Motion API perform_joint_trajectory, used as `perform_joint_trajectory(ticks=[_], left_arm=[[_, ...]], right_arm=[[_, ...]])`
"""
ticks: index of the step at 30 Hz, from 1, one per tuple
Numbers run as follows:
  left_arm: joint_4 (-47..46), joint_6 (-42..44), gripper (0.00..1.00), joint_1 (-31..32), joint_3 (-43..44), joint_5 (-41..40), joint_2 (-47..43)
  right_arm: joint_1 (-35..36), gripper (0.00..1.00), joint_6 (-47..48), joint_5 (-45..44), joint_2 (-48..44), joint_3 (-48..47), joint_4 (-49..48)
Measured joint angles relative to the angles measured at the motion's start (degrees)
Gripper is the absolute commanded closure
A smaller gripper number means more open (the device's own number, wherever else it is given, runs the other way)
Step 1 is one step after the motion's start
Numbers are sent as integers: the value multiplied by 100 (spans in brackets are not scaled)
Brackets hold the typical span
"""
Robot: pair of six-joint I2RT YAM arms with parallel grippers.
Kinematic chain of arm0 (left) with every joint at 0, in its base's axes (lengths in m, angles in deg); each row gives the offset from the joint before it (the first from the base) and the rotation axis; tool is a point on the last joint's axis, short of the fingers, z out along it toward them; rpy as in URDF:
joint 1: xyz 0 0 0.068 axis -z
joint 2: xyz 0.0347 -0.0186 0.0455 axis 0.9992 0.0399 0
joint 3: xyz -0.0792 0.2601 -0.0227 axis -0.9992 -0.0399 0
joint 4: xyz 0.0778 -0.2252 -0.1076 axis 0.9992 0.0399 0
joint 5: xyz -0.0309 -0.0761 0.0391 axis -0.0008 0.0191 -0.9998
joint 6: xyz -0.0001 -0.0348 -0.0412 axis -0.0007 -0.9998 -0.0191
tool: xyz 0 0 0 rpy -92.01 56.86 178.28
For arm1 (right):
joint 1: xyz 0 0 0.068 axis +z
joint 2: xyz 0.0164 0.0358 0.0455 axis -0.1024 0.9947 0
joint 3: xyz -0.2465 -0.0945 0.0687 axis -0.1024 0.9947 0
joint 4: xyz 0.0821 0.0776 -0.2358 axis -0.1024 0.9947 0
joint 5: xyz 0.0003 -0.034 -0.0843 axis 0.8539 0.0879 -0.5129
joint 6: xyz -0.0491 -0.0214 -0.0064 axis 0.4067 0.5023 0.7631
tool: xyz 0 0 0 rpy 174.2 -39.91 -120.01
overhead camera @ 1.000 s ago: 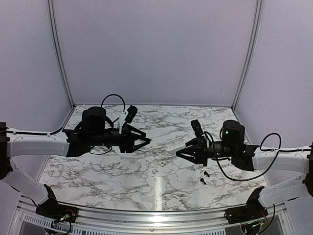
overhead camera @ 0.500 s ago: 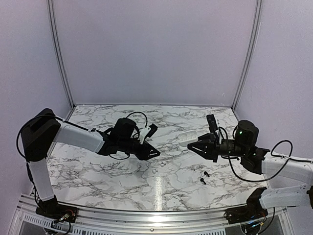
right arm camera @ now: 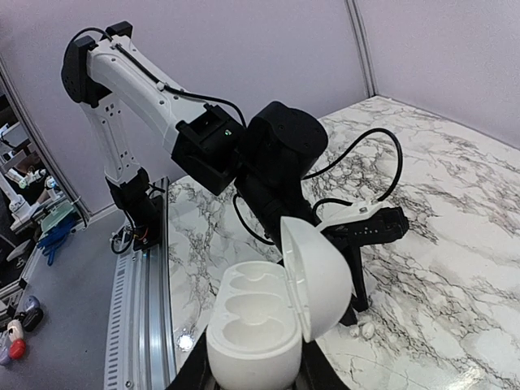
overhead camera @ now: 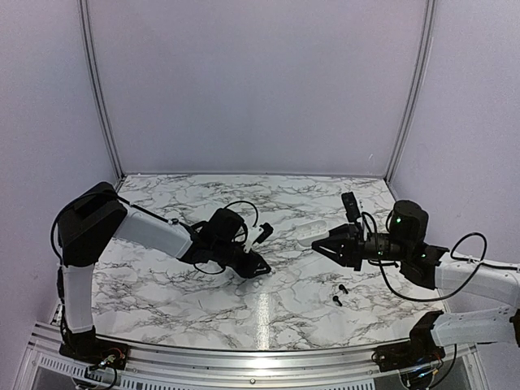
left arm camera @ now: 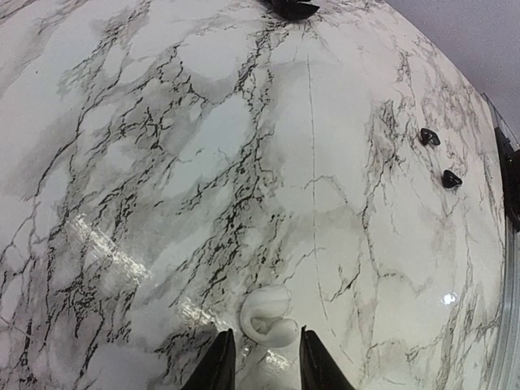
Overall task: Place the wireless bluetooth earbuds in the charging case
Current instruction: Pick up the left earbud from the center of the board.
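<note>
White earbuds [left arm camera: 266, 309] sit between your left gripper's [left arm camera: 266, 337] narrowed fingertips, grip unclear; your right gripper [right arm camera: 253, 375] clamps the lid-open charging case [right arm camera: 244, 321].

Open marble bench [overhead camera: 171, 199] was seen along the back and far left, where passage was unobstructed. The middle was taken up by the left end effector [overhead camera: 258, 268], set low at the white earbuds [left arm camera: 268, 317]. To the right, the way was barred by the raised charging case [overhead camera: 307, 232] in the right end effector [overhead camera: 323, 241]. 2 black earbuds [overhead camera: 342, 288] lay beneath that arm.
</note>
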Motion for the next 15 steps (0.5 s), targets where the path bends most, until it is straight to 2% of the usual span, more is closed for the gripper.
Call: perform_joint_trajectory(ticks=[15], left_arm=[[483,192,75,181,605,-426,369]], right_arm=[[0,100,33,0,0,0,46]])
